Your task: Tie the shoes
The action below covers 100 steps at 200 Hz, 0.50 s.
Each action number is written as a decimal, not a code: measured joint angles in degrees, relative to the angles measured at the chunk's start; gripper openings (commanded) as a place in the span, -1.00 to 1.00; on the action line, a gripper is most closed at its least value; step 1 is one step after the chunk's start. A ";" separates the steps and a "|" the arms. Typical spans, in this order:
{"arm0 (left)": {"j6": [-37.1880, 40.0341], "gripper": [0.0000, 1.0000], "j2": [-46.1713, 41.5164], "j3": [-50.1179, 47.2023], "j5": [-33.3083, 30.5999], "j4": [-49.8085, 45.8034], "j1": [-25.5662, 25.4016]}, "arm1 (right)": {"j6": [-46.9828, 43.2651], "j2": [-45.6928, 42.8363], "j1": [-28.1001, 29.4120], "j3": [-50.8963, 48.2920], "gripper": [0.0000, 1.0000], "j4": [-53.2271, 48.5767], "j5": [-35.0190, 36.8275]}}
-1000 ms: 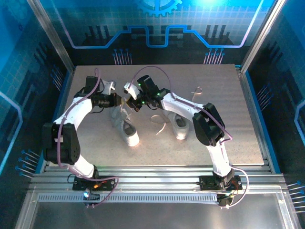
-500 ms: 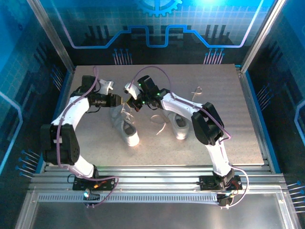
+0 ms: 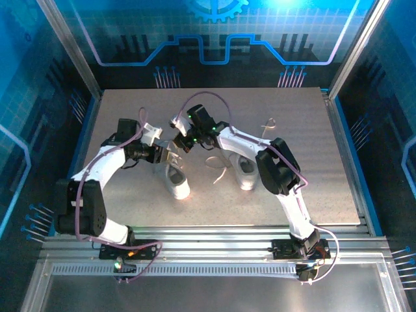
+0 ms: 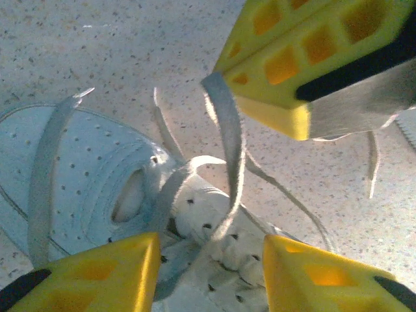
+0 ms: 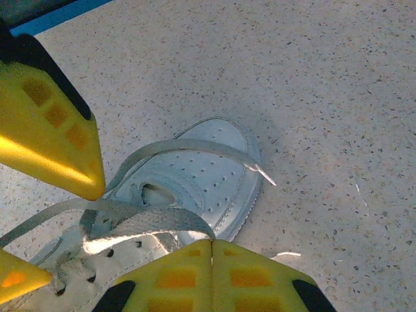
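Note:
One white shoe (image 3: 175,182) lies mid-table, toe toward the back in the wrist views (image 5: 201,169). My right gripper (image 5: 211,246) is shut on a flat white lace (image 5: 153,221) that rises from the shoe's eyelets. In the left wrist view this lace (image 4: 227,149) hangs slack from the right gripper's yellow fingers (image 4: 286,71). My left gripper (image 4: 211,273) stands open just above the shoe's tongue (image 4: 240,247), nothing between its jaws. From above, both grippers (image 3: 168,156) (image 3: 177,141) meet over this shoe. The other shoe (image 3: 246,172) lies to the right.
A loose lace (image 3: 220,168) trails across the table between the two shoes. A small pale loop (image 3: 268,123) lies at the back right. Another lace end (image 5: 257,170) drapes over the toe. Blue walls enclose the table (image 3: 312,162).
My left gripper has opened, letting go of what it held, and has moved toward the front, lower over the shoe. The right gripper has stayed shut on the lace, almost still.

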 measured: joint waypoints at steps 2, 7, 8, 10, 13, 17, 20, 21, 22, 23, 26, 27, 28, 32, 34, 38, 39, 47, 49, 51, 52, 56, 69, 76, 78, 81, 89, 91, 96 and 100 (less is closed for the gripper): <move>0.04 -0.04 0.28 0.09 -0.22 0.02 0.00 | 0.11 0.07 -0.02 0.09 -1.00 0.04 0.00; 0.09 -0.03 0.92 0.39 -0.59 0.02 0.00 | 0.17 0.15 -0.02 0.20 -1.00 0.22 0.00; 0.09 -0.03 1.03 0.44 -0.68 0.02 0.00 | 0.31 0.17 -0.02 0.24 -1.00 0.24 0.00; 0.09 -0.03 1.29 0.59 -0.87 0.02 0.00 | 0.31 0.17 -0.02 0.26 -1.00 0.24 0.00; 0.11 -0.03 1.64 0.76 -1.05 0.00 0.00 | 0.35 0.22 -0.02 0.31 -1.00 0.35 0.00; 0.13 -0.03 2.12 1.03 -1.46 0.02 0.00 | 0.55 0.26 -0.02 0.35 -1.00 0.42 0.00; 0.17 -0.03 2.54 1.22 -1.73 0.02 0.00 | 0.55 0.28 -0.04 0.37 -1.00 0.48 0.00; 0.17 -0.03 2.60 1.27 -1.81 0.02 0.00 | 0.59 0.28 -0.04 0.37 -1.00 0.55 0.02; 0.26 -0.03 2.73 1.33 -1.92 0.02 0.00 | 0.63 0.28 -0.04 0.37 -1.00 0.59 0.00; 0.28 -0.03 2.82 1.38 -1.99 0.04 0.00 | 0.70 0.28 -0.04 0.37 -1.00 0.61 0.00; 0.39 -0.03 3.08 1.49 -2.16 0.04 0.00 | 0.72 0.35 -0.04 0.37 -1.00 0.72 0.00; 0.44 -0.03 3.21 1.53 -2.32 0.04 0.00 | 0.72 0.35 -0.04 0.37 -1.00 0.74 0.00; 0.50 -0.03 3.26 1.57 -2.36 0.02 0.00 | 0.74 0.37 -0.04 0.37 -1.00 0.79 0.00; 0.57 -0.04 3.54 1.68 -2.60 0.04 0.00 | 0.79 0.39 -0.04 0.37 -1.00 0.90 0.00; 0.70 -0.04 3.67 1.73 -2.80 0.04 0.00 | 0.87 0.42 -0.04 0.37 -1.00 0.98 0.00; 0.90 -0.04 3.89 1.81 -2.97 0.04 0.00 | 0.96 0.44 -0.04 0.37 -1.00 1.07 0.00; 0.94 -0.04 3.93 1.84 -2.99 0.04 0.00 | 0.96 0.44 -0.04 0.37 -1.00 1.09 0.00; 1.07 -0.05 4.33 2.01 -3.26 0.09 0.00 | 1.18 0.57 -0.07 0.39 -1.00 1.33 -0.02; 1.09 -0.05 4.35 2.03 -3.30 0.09 0.00 | 1.25 0.61 -0.07 0.39 -1.00 1.36 -0.02; 1.14 -0.06 4.42 2.10 -3.30 0.09 0.00 | 1.29 0.61 -0.07 0.42 -1.00 1.36 0.00; 1.14 -0.07 4.44 2.12 -3.32 0.09 0.00 | 1.31 0.63 -0.07 0.44 -1.00 1.36 0.00; 1.14 -0.07 4.68 2.27 -3.34 0.07 0.00 | 1.40 0.79 -0.09 0.57 -1.00 1.40 -0.02; 1.22 -0.13 5.68 3.08 -3.43 0.07 -0.04 | 1.73 1.25 -0.20 0.92 -1.00 1.75 -0.15; 1.38 -0.16 6.45 3.63 -3.56 0.07 -0.07 | 1.84 1.49 -0.26 1.07 -1.00 1.79 -0.20; 1.38 -0.17 6.62 3.72 -3.56 0.07 -0.07 | 1.88 1.55 -0.28 1.09 -1.00 1.79 -0.17; 1.38 -0.18 7.06 3.93 -3.54 0.04 -0.04 | 1.99 1.62 -0.28 1.11 -1.00 1.84 -0.17; 1.40 -0.23 7.76 4.31 -3.37 0.02 -0.07 | 2.08 1.81 -0.31 1.11 -1.00 1.99 -0.17; 1.44 -0.24 7.87 4.39 -3.34 0.00 -0.07 | 2.10 1.88 -0.31 1.11 -1.00 2.03 -0.17; 1.46 -0.26 8.11 4.63 -3.32 -0.15 -0.07 | 2.23 1.99 -0.31 1.11 -1.00 2.12 -0.17; 1.46 -0.27 8.20 4.79 -3.32 -0.24 -0.07 | 2.23 2.10 -0.31 1.11 -1.00 2.19 -0.17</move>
